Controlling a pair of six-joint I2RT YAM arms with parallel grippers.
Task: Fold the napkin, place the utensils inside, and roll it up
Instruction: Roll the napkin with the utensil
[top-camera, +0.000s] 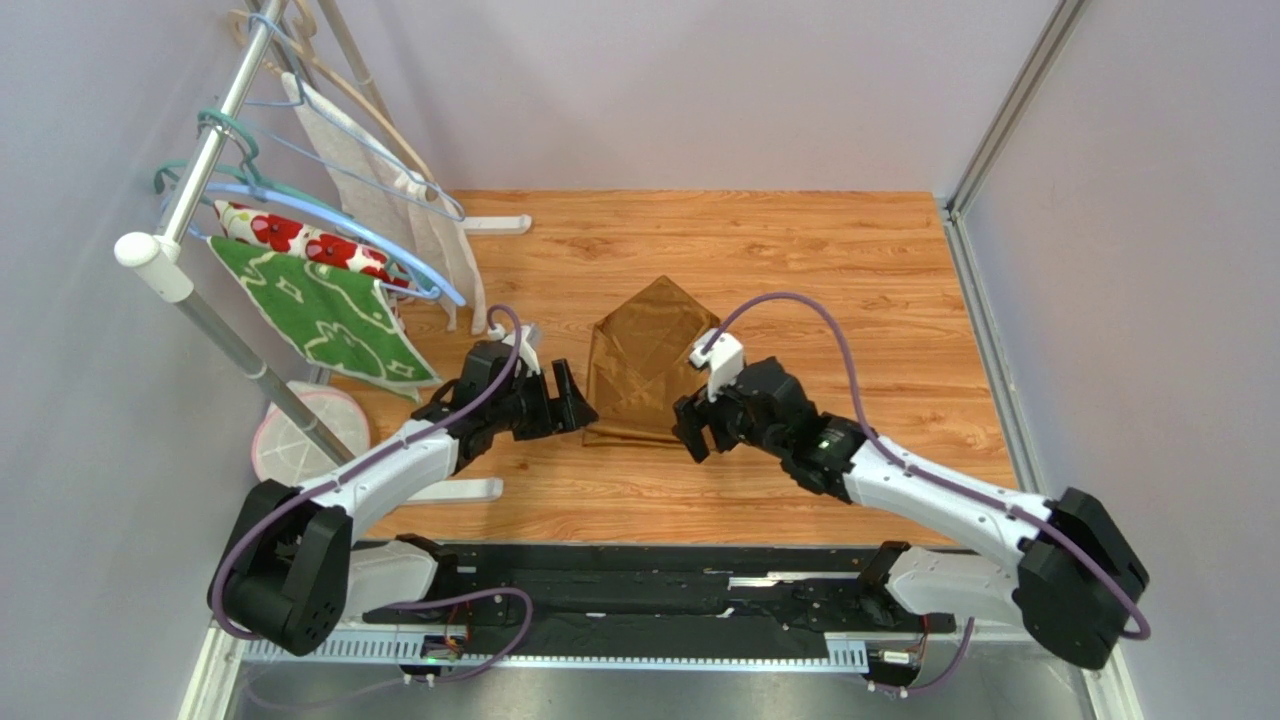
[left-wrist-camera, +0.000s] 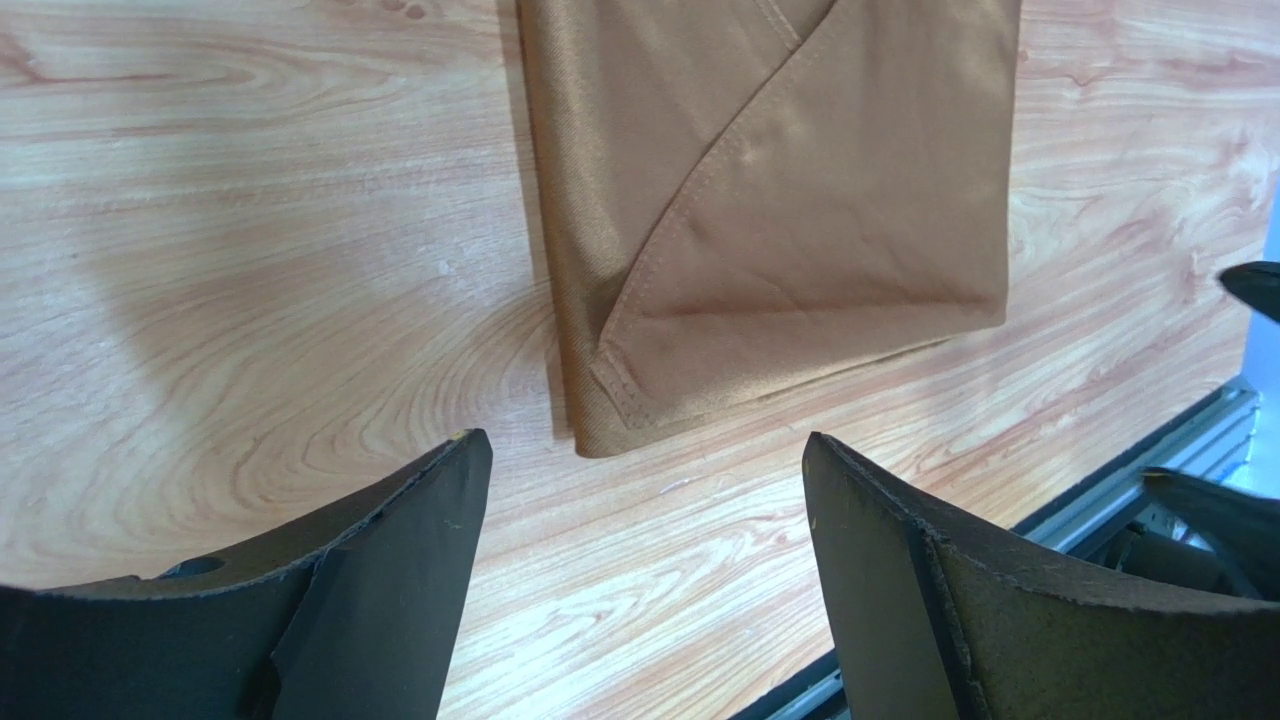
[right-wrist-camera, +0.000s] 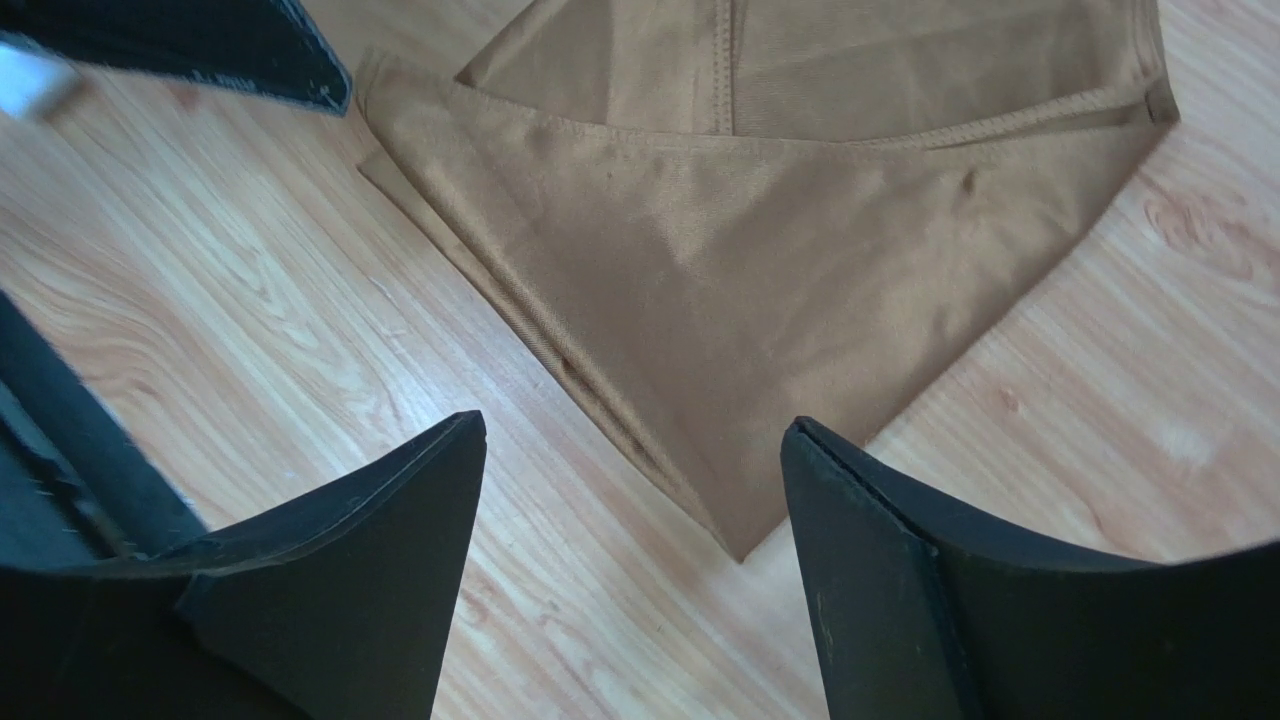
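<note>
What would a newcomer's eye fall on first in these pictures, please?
The folded golden-brown napkin stands out first, lying flat in the middle of the wooden table. The left end effector and the right end effector flank its near part, both open and holding nothing. At the far left a rack carries a green leaf-patterned cloth and a white cloth with red flowers.

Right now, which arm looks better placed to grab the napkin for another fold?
Probably the right. The right hand, open, straddles a corner of the napkin; the left hand, also open, barely reaches its edge.
</note>
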